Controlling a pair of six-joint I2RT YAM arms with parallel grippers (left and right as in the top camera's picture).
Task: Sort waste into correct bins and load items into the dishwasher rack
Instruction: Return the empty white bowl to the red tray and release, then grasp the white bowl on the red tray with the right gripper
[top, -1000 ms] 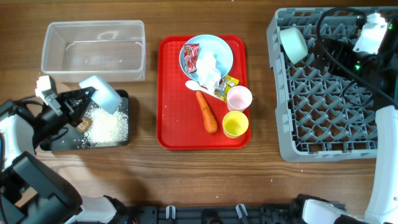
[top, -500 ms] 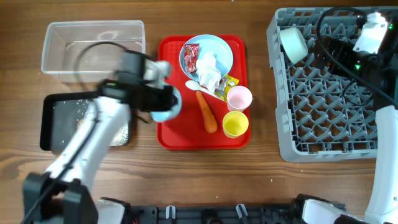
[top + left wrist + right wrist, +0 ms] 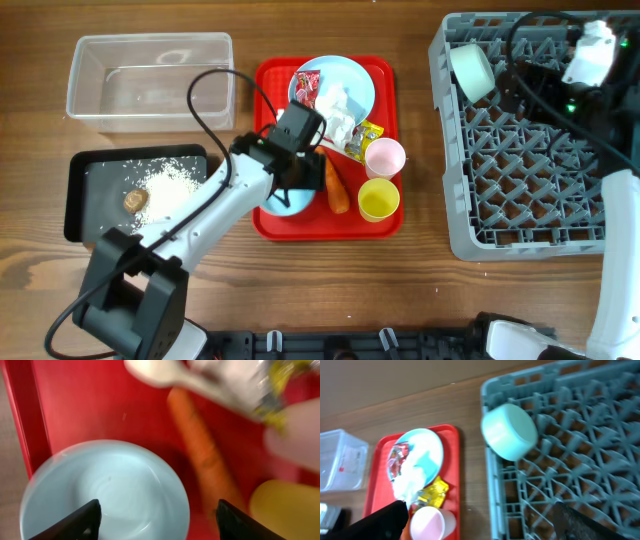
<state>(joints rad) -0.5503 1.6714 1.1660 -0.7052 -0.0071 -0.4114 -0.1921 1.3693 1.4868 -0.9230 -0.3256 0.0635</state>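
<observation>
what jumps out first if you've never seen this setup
The crowded red tray in the middle of the table draws the eye, with an orange carrot on it and the left gripper open just above a light blue bowl at its near left corner. On the right stands the big grey rack with a second bowl tipped in its far left corner; on the left, a black tray strewn with white rice.

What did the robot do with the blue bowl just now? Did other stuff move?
The left tool carried the bowl from over the black tray rightward onto the red tray, then opened and let go. The carrot, pink cup, yellow cup and rack's bowl stayed put; the right tool hardly moved.
</observation>
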